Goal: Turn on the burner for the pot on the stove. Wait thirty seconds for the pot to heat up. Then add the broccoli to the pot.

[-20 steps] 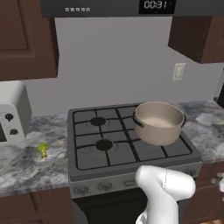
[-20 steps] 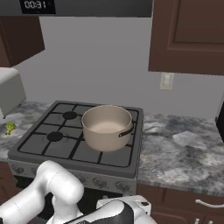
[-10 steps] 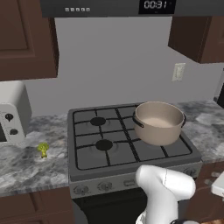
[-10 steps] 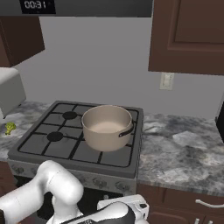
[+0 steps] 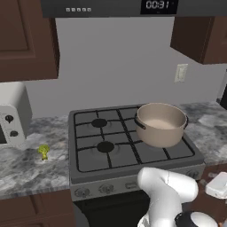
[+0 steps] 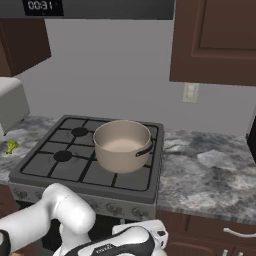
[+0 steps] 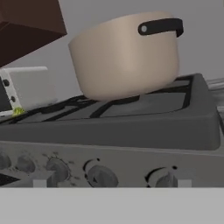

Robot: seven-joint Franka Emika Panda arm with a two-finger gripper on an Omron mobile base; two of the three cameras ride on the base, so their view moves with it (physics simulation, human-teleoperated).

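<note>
Nothing on the stove [image 5: 111, 146] has moved since a second ago; only the arm has shifted a little, low in front of it. Its gripper is spread wide, holding nothing. The pot [image 5: 160, 124] sits on the stove's right side, close to the right edge. The left grates are bare. The knobs [image 7: 101, 176] line the front. The broccoli [image 5: 43, 151] lies on the counter [image 5: 26, 168] left of the stove, near a white appliance [image 5: 13, 119].

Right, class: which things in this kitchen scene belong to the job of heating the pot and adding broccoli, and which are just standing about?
Job: pot, stove, its front knobs, broccoli.
Standing about: white appliance with dials, wall outlet, clock display, cabinets.
</note>
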